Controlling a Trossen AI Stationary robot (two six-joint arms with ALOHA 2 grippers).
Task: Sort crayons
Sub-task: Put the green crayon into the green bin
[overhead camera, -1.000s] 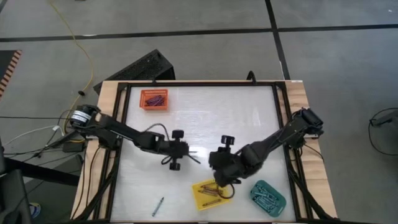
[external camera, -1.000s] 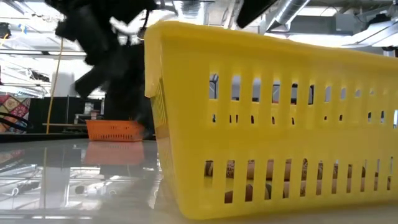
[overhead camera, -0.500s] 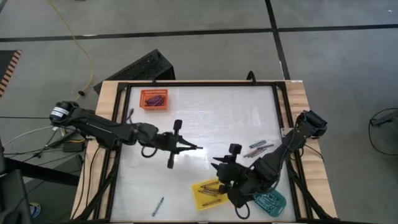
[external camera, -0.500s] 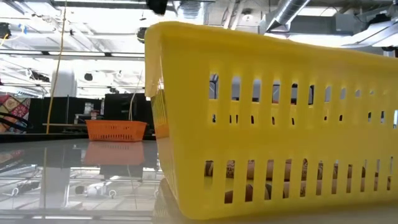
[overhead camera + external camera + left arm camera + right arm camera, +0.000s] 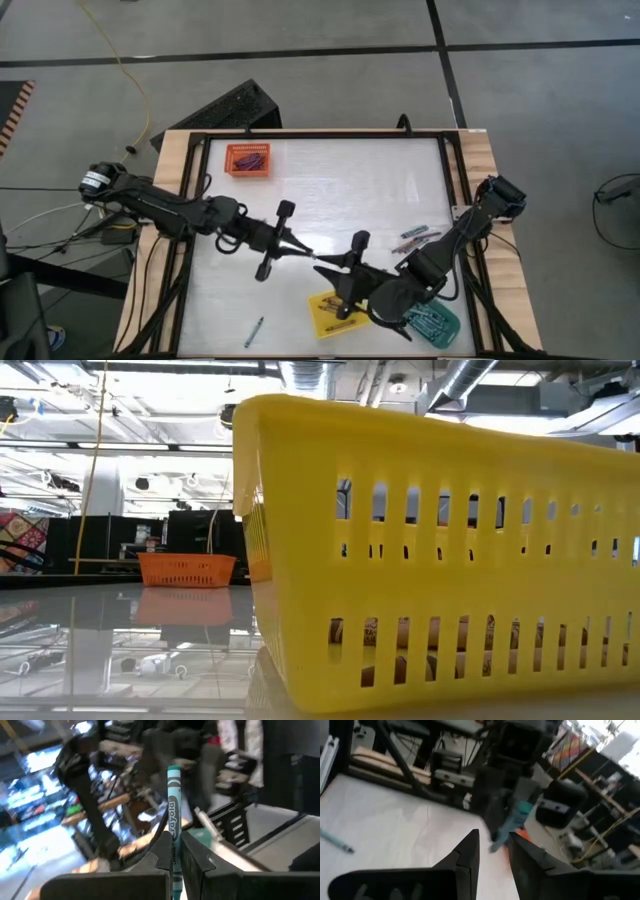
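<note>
- Left gripper (image 5: pixel 172 851) sits mid-frame in the high view, its fingers pinching a teal crayon (image 5: pixel 173 815) low on the shaft, so most of the stick pokes out ahead of them.
- Right gripper (image 5: pixel 492 851) points straight at it from the lower centre of the high view, fingers spread part-way with nothing between them; it looks like a handover setting up.
- Handling call: a crayon is light, stiff and waxy, with a paper wrap that gives some bite; it can snap if levered, so the free end beyond the left fingers looks like the place to take it, squarely across the shaft.
- The rest of the crayons: a loose few (image 5: pixel 415 237) right of centre, a single one (image 5: pixel 255 331) lower left on the worktop (image 5: pixel 330 180), and more lying in the orange tray (image 5: pixel 248 159), yellow tray (image 5: pixel 333 312) and teal tray (image 5: pixel 432 320).
- Only the left wrist view shows the grip and the printed wrapper; the high view alone shows both arms nose to nose.
- The low view is blocked by the yellow tray's wall, with crayons glimpsed through its slots and no arms visible.
</note>
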